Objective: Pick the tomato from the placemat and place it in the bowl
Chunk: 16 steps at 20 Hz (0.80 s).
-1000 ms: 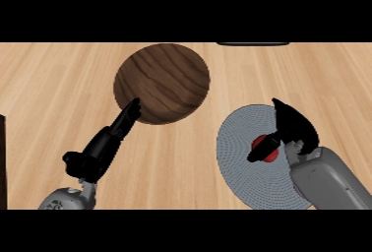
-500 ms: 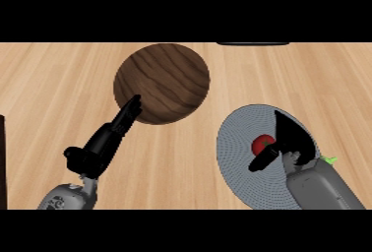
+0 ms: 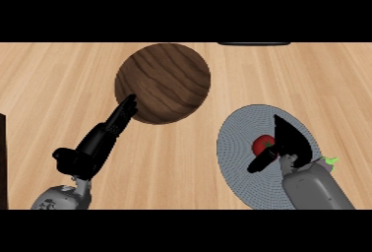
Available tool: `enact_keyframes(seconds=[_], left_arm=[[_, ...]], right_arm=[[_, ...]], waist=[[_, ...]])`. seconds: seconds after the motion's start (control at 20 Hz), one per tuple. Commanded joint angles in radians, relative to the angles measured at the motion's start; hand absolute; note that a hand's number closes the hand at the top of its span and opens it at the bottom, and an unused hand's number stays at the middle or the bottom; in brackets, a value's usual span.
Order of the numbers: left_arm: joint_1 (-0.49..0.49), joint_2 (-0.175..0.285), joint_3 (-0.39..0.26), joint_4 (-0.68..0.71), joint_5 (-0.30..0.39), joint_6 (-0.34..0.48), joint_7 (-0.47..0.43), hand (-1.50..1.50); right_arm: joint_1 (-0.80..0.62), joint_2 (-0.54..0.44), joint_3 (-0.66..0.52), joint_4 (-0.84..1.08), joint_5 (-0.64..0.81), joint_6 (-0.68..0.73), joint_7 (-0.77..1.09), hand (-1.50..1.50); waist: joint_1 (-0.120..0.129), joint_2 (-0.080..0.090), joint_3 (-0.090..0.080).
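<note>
A red tomato [image 3: 262,144] lies on the round grey placemat [image 3: 243,167] at the right. My right hand [image 3: 292,142] hangs over it, fingers straight above the tomato's right side and the thumb reaching down past its lower left; the hand covers part of the tomato. The dark wooden bowl [image 3: 164,82] sits at the upper middle of the counter, with nothing visible in it. My left hand [image 3: 102,140] is open with straight fingers, its tips touching the bowl's lower left rim.
A dark object [image 3: 254,44] pokes in at the top edge, right of the bowl. A dark edge [image 3: 3,162] runs along the far left. Light wood counter [image 3: 181,162] lies between bowl and placemat.
My right hand has drawn back toward the lower edge and uncovered more of the tomato, its thumb now reaching past the tomato's lower left. The left hand has barely shifted.
</note>
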Motion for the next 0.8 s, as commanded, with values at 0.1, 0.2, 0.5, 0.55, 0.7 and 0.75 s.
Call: enact_keyframes(seconds=[0.1, 0.2, 0.5, 0.55, 0.7, 0.75], left_arm=[[0.003, 0.011, 0.068, 0.051, 0.016, -0.082, -0.042, 0.00], [0.047, -0.037, 0.014, 0.049, -0.061, -0.032, -0.088, 0.00], [0.015, -0.078, 0.023, 0.122, -0.087, -0.050, -0.105, 0.00], [-0.043, -0.064, 0.067, 0.097, -0.056, -0.072, -0.031, 0.00], [0.018, -0.063, 0.056, 0.065, -0.070, -0.083, -0.049, 0.00], [0.019, -0.084, 0.029, -0.006, -0.081, -0.033, 0.017, 0.00]], right_arm=[[0.010, 0.005, -0.050, 0.045, 0.089, -0.012, -0.046, 1.50], [0.020, 0.024, -0.032, 0.047, 0.142, -0.018, -0.035, 1.50], [-0.042, 0.071, -0.069, 0.023, 0.216, 0.009, 0.008, 1.50], [-0.079, 0.068, -0.111, 0.123, 0.215, 0.006, -0.064, 1.50], [-0.044, 0.073, -0.109, 0.110, 0.269, -0.016, -0.072, 1.50], [-0.083, 0.145, 0.013, 0.045, 0.292, 0.037, -0.028, 1.50]], waist=[[-0.001, 0.001, 0.000], [0.000, 0.001, 0.000], [-0.002, 0.001, 0.000], [0.000, 0.001, 0.000], [0.001, 0.001, 0.000], [0.006, -0.001, 0.000]])
